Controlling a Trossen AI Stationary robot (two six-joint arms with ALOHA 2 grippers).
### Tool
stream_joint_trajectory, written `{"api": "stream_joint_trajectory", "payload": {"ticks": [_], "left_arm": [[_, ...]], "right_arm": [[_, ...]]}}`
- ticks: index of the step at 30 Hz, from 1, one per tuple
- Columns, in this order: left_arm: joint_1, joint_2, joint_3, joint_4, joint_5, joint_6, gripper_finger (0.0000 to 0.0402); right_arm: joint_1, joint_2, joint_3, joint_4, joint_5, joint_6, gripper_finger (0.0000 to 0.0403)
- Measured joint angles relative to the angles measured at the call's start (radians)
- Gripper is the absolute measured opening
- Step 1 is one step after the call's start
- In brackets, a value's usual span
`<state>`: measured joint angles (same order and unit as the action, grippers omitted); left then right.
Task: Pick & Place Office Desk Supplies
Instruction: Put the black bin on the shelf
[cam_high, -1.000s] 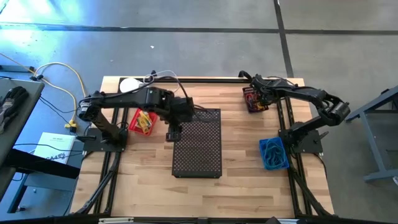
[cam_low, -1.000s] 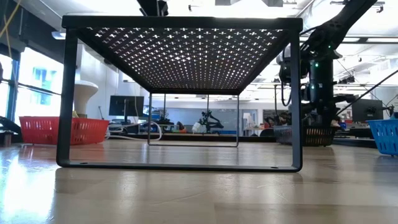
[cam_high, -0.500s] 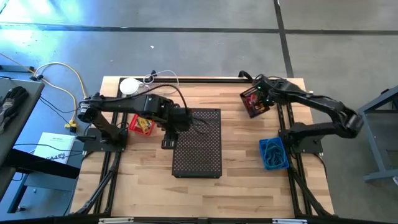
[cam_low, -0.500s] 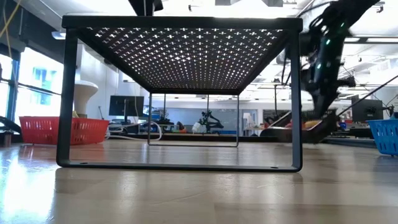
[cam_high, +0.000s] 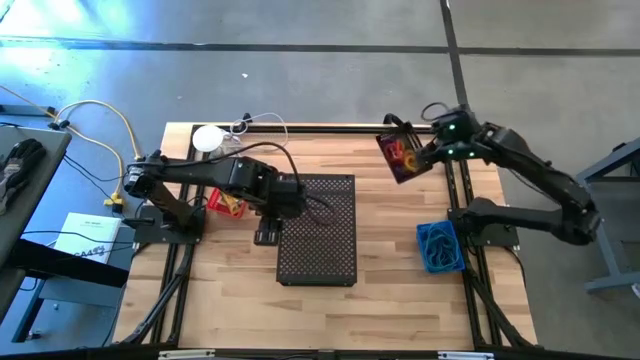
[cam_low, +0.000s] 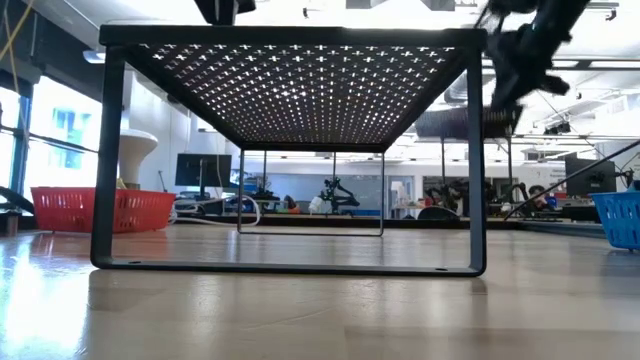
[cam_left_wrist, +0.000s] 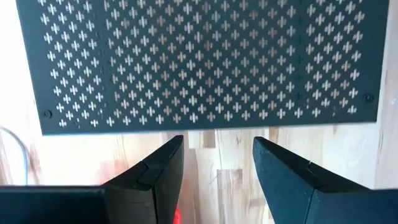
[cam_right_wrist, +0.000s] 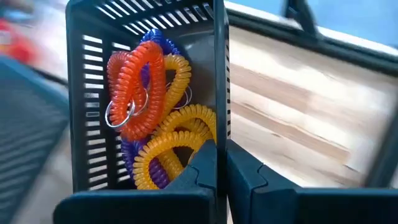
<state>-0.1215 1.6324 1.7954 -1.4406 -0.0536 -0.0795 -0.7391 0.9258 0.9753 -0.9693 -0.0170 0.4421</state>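
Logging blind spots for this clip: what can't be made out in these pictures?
- Blue basket contents: high view, too small to tell.
- Red basket contents: high view, left arm covers most of it; low view, its wall hides them.
- Left claw: high view, arm hides the open fingers.
- Right claw and dark basket: low view, blurred.
- Coil loops: count unclear, tangled.

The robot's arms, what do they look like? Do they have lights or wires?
Both arms are black, made of jointed tubes. The left arm has a thin dark cable looping over it. The right arm shows small green lights near its wrist. Each gripper has two flat, dark, wedge-shaped fingers.
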Motion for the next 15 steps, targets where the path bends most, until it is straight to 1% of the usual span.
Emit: {"api": "stream_joint_trajectory", "payload": {"ticks": [3, 5, 10, 15], "left_arm": [[-0.007, 0.0, 0.0, -0.028, 0.0, 0.0, 0.0184], [-0.016, 0.0, 0.0, -0.046, 0.0, 0.0, 0.0184], [-0.052, 0.0, 0.0, -0.089, 0.001, 0.033, 0.0184], [-0.105, 0.0, 0.0, -0.124, 0.003, 0.064, 0.0184]], "right_arm": [[0.019, -0.009, 0.074, -0.014, -0.084, -0.023, 0.0003], [0.055, -0.004, 0.117, -0.015, -0.121, -0.027, 0.0003], [0.19, 0.028, 0.199, -0.009, -0.156, -0.057, 0.0003], [0.338, 0.116, 0.218, 0.07, -0.172, -0.091, 0.0003]]}}
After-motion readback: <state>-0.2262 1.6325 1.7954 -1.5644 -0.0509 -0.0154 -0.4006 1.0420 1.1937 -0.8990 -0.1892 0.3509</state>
